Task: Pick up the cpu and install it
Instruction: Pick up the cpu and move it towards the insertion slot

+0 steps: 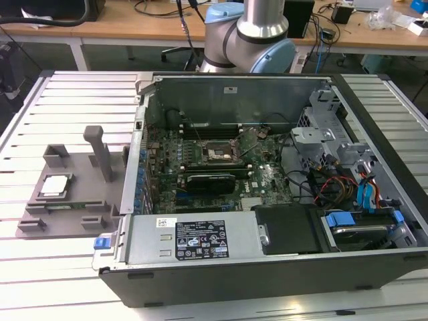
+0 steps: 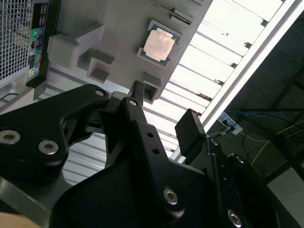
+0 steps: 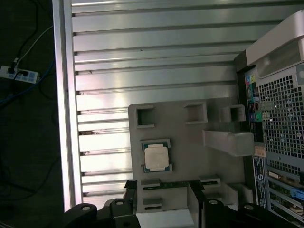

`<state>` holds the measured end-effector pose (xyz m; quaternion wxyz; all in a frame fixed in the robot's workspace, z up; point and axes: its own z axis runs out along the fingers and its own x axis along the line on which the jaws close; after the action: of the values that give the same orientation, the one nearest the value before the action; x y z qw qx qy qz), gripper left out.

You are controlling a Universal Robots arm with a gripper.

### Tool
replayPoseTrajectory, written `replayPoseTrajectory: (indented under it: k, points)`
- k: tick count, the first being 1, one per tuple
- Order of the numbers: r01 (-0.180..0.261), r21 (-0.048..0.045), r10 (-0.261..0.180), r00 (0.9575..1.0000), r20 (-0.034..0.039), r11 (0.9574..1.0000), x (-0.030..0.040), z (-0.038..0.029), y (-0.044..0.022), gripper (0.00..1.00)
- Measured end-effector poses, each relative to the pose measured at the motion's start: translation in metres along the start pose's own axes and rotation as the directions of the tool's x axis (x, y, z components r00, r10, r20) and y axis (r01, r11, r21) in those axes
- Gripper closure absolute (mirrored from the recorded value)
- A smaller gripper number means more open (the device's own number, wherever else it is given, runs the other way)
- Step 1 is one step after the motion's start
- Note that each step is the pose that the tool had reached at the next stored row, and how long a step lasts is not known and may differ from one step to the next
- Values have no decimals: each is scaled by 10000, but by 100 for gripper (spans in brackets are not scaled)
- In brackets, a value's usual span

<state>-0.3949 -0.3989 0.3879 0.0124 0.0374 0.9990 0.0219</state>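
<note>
Two black fingers (image 2: 190,128) stand about half open in the second wrist view, with nothing pinched between them; through the gap shows a corner of the grey holder plate (image 2: 90,21) and the pale slats of the desk (image 2: 223,47). In the first wrist view the same fingers (image 3: 194,197) frame the near edge of the holder plate (image 3: 194,152), and they touch nothing. The cpu (image 2: 159,45) lies beyond the fingertips and well clear of them, flat with its silver metal top facing up, seated in a square pocket of the plate; both wrist views show it so (image 3: 156,157). Around the pocket the plate carries several small raised blocks and open square cells, and a taller post (image 1: 100,155) rises from it. In the exterior view the cpu (image 1: 55,185) sits on the holder plate (image 1: 80,200) toward that view's left, on the slatted desk (image 1: 73,100), just beside the open computer case (image 1: 234,100). Inside the case the green motherboard (image 1: 267,177) lies exposed, with the dark square socket frame (image 1: 217,155) near its middle and a long black card (image 1: 210,180) just in front of the socket. The arm (image 1: 257,27) rises behind the case at the far edge of the desk, with work benches and cables behind it.
</note>
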Motion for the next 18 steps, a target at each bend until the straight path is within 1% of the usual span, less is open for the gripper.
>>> replayPoseTrajectory:
  k: [3,7,18]
  points:
    - [2,48,-2,10000,5,10000,0,23,-1,46]
    - [2,48,-2,10000,5,10000,1,54,-2,46]
    - [2,49,-2,10000,5,10000,2,104,-5,46]
